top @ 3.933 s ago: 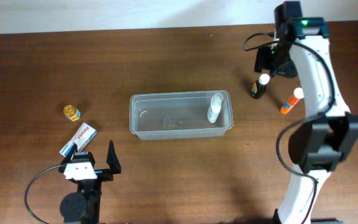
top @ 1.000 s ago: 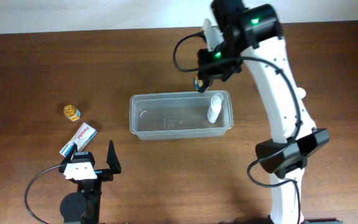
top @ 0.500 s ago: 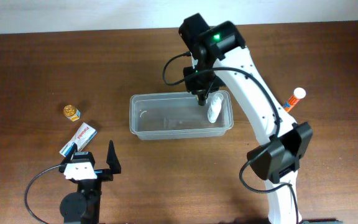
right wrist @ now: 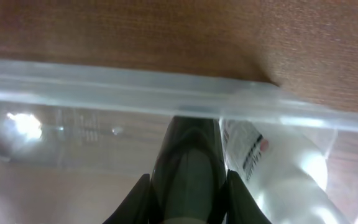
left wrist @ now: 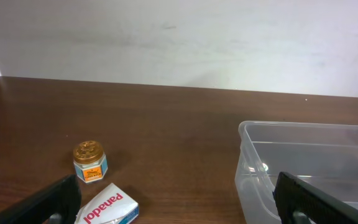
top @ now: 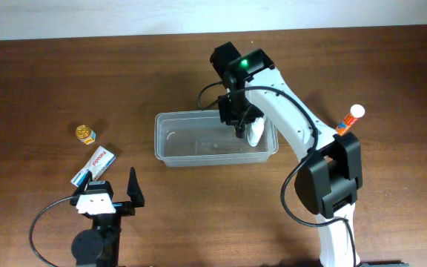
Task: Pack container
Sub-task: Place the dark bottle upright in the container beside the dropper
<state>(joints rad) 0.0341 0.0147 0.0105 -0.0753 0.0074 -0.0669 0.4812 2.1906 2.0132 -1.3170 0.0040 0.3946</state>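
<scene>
The container point(top: 193, 142), a clear shallow tub, lies mid-table with a white bottle point(top: 256, 133) lying in its right end. My right gripper point(top: 239, 126) reaches into that right end, just left of the white bottle. In the right wrist view it point(right wrist: 188, 208) is shut on a dark bottle point(right wrist: 188, 162), which hangs inside the container's far wall beside the white bottle point(right wrist: 278, 171). My left gripper point(top: 107, 182) rests open at the front left, nothing between its fingers point(left wrist: 48, 202). It faces the back of the table.
An orange bottle with a white cap point(top: 349, 119) lies on the table right of the container. A small gold-lidded jar point(top: 85, 133) and a white Panadol box point(top: 98, 161) sit at the left, just ahead of the left gripper point(left wrist: 179, 211).
My right arm has carried the dark bottle from the table right of the container leftward and down into its right end. The left arm has not moved.
</scene>
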